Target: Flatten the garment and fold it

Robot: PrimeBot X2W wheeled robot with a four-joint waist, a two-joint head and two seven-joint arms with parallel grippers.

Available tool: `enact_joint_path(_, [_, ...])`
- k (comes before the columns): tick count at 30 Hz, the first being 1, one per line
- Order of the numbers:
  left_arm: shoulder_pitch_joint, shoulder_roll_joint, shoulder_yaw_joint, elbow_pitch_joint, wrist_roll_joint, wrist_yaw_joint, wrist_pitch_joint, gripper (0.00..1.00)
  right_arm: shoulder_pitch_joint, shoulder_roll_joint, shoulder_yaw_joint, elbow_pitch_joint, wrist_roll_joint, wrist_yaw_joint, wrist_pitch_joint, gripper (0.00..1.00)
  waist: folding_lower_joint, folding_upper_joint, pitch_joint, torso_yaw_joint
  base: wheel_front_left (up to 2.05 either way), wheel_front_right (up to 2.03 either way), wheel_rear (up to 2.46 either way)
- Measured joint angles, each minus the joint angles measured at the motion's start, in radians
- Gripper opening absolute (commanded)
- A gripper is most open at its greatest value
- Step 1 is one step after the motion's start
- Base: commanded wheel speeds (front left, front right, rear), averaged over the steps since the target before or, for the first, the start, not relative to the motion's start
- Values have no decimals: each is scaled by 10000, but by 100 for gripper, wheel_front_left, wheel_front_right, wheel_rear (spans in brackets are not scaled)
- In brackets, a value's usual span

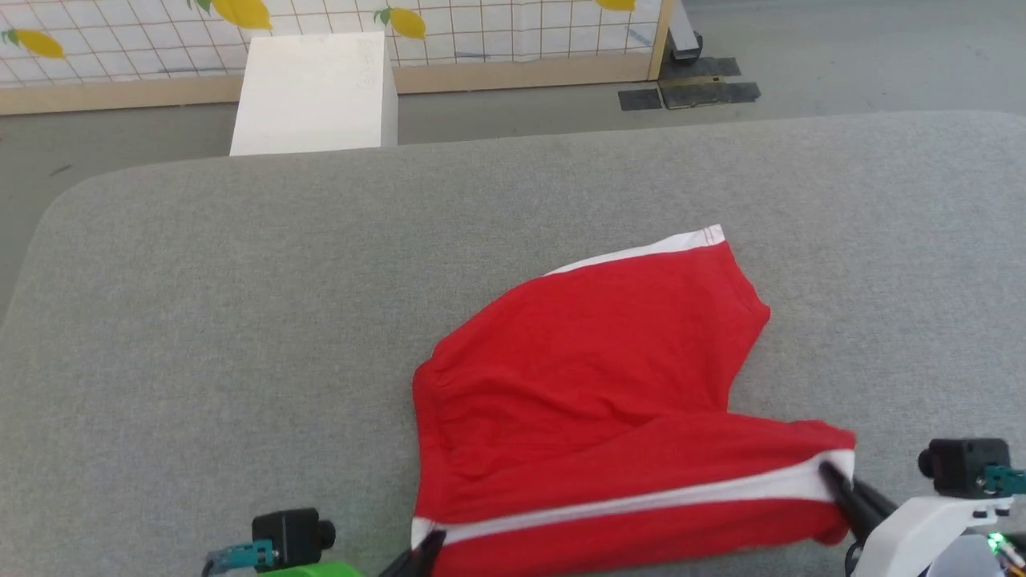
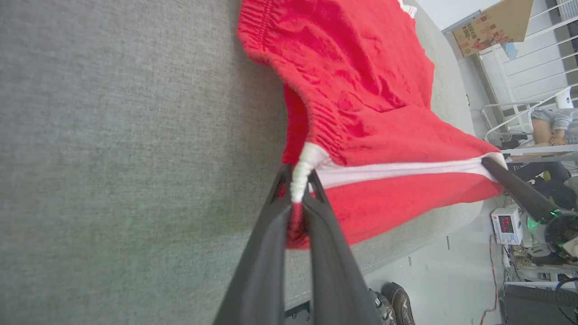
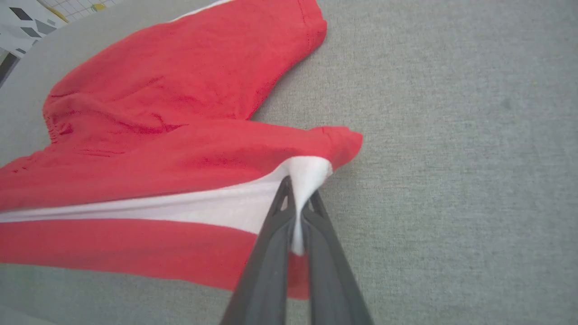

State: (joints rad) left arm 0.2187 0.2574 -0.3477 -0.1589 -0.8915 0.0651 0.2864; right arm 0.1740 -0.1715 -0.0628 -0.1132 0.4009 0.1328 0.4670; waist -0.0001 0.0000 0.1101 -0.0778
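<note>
The garment, red shorts with a white side stripe, lies on the grey table with its near side lifted and pulled taut. My left gripper is shut on the white end of the stripe at the gathered waistband. My right gripper is shut on the stripe's other end at the leg hem. The stripe runs straight between the two grips. The far leg, with its white trim, rests flat toward the back right.
A white box stands on the floor behind the table, before a lemon-patterned screen. In the left wrist view, railings, equipment and a seated person lie beyond the table's edge. Bare grey surface spreads to the left.
</note>
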Motion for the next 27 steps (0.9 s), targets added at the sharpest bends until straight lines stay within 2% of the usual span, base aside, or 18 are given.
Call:
enact_joint_path(7, [-1388,-679,-115,445,748,-307,-1279,0,-1254,-583,416,86,-416,-2,-677,0,0,0,215,38,0,0,0])
enact_joint_path(13, [-3044,-1233,-119,1563,1315,-477,-2203,0,-3334,-1467,1331,1145,-393,-2,-1273,0,0,0,632,84,0,0,0])
enact_joint_path(18, [-4084,-1528,-92,2602,1693,-435,-2708,0,-4975,-2008,2102,2314,-125,-2,-2013,0,0,0,1066,175,0,0,0])
enact_joint_path(22, [-4702,-1661,-8,3350,1862,-192,-3032,0,-6200,-2349,2792,3281,167,-2,-2711,0,1,0,1458,281,0,0,0])
enact_joint_path(27, [-5019,-1716,-169,3904,1921,-105,-3087,0,-7380,-2646,3726,4564,943,-2,-3064,0,1,0,1941,445,0,0,0])
